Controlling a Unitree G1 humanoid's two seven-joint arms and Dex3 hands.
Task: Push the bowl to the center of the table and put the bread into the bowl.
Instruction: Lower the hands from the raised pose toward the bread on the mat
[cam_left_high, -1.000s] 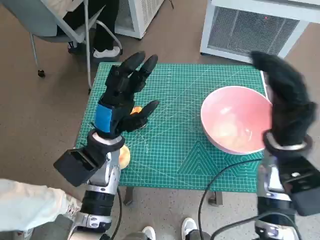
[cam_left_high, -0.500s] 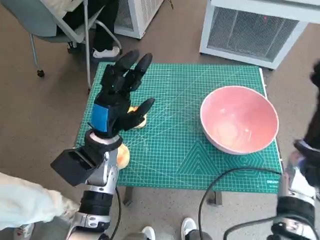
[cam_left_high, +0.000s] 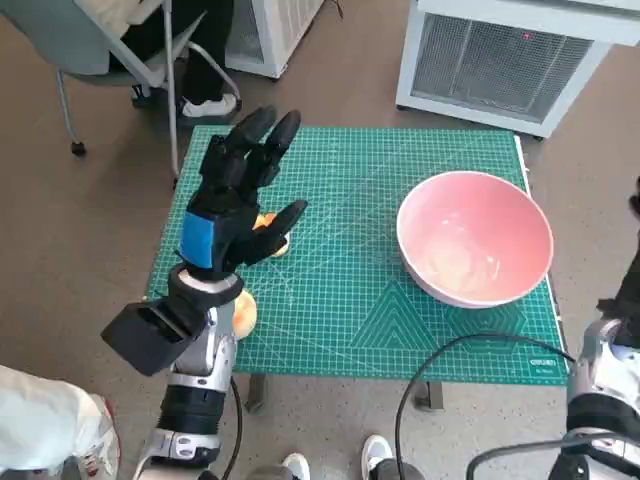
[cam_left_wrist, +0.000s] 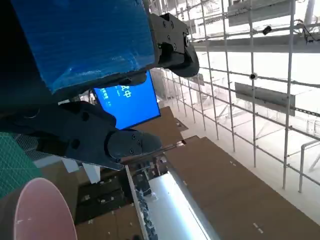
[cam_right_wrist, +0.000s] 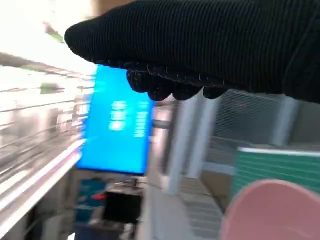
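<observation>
The pink bowl (cam_left_high: 475, 250) stands empty on the right part of the green mat (cam_left_high: 350, 290), close to its right edge. It also shows in the left wrist view (cam_left_wrist: 40, 212) and the right wrist view (cam_right_wrist: 280, 210). A small orange-brown bread (cam_left_high: 270, 235) lies on the left part of the mat, half hidden behind my left hand (cam_left_high: 235, 200). That hand hovers above it with its fingers spread, holding nothing. My right hand (cam_right_wrist: 200, 45) is raised off to the right of the bowl with nothing in it. Only a dark sliver of it shows at the head view's right edge.
A pale round thing (cam_left_high: 246, 316) lies at the table's front left edge beside my left wrist. A black cable (cam_left_high: 450, 350) loops over the front edge. A white cabinet with a grille (cam_left_high: 500, 60) stands behind the table. A chair and a person's legs (cam_left_high: 190, 60) are at the back left.
My right hand has swung from beside the bowl's right rim out to the right, almost leaving the head view. The left hand has barely moved; the bowl and bread stay put.
</observation>
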